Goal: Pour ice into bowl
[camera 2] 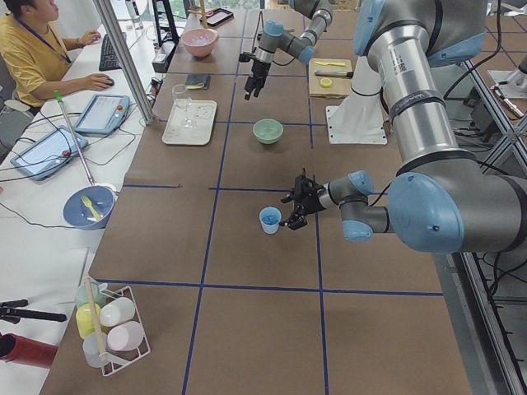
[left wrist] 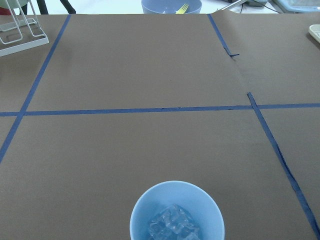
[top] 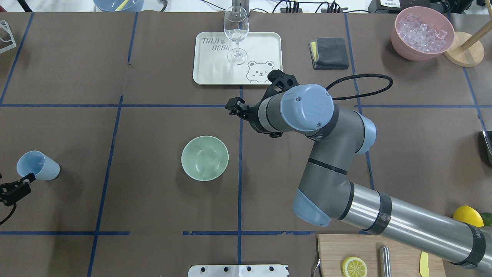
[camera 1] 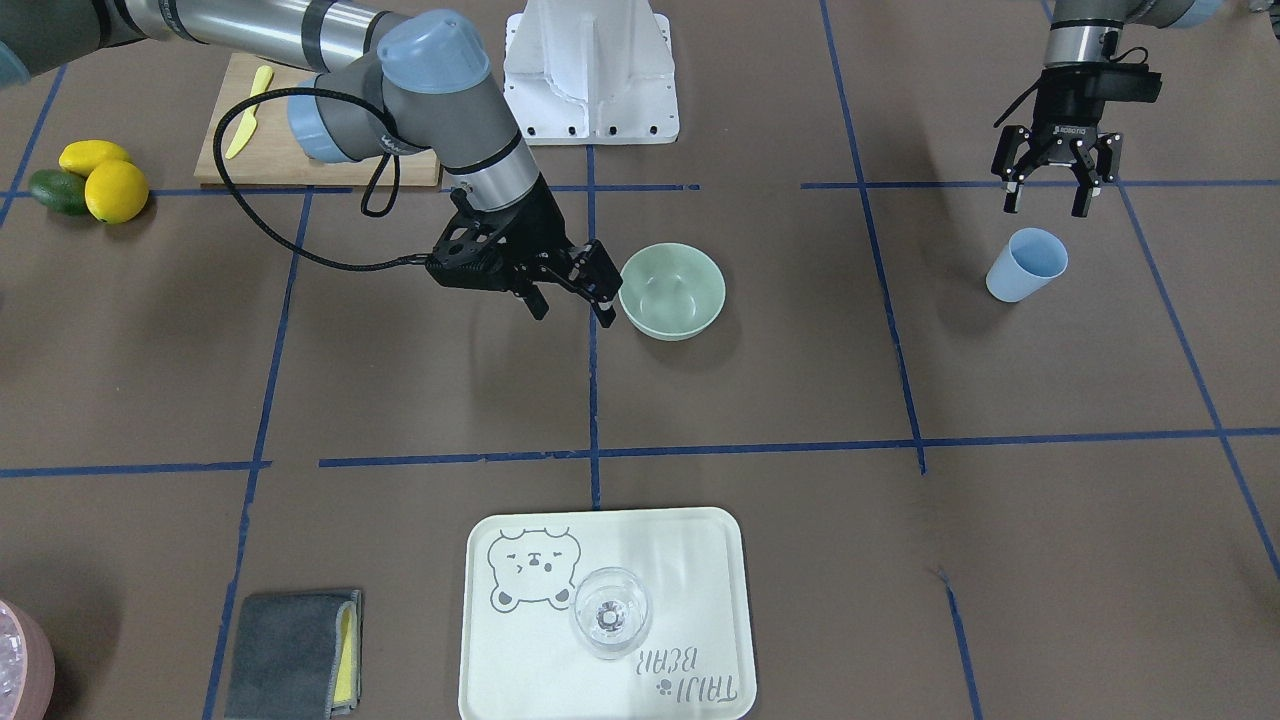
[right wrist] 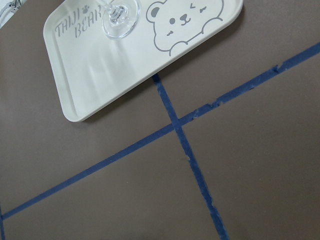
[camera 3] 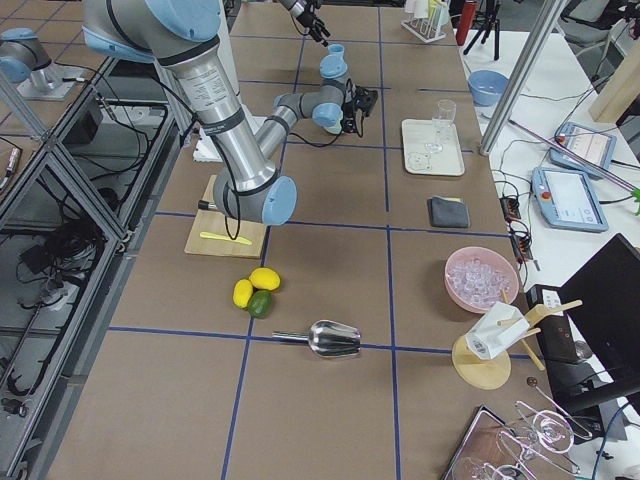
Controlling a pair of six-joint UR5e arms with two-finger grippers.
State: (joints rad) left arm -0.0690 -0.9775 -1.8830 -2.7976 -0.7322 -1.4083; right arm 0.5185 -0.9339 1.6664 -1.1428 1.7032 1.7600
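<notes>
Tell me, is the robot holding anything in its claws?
No, nothing is held. The left gripper is open near the blue cup; the right gripper is open, apart from the bowl.

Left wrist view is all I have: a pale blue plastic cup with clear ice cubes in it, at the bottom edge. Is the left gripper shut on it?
Observer: No. The left gripper is open. It is close by the pale blue plastic cup, not around it.
Operator: Where is the bowl?
Observer: The round sage-green plastic bowl stands upright near the middle of the table, to the robot's right of the cup.
Operator: Anything in it?
Observer: No, it is empty.
</notes>
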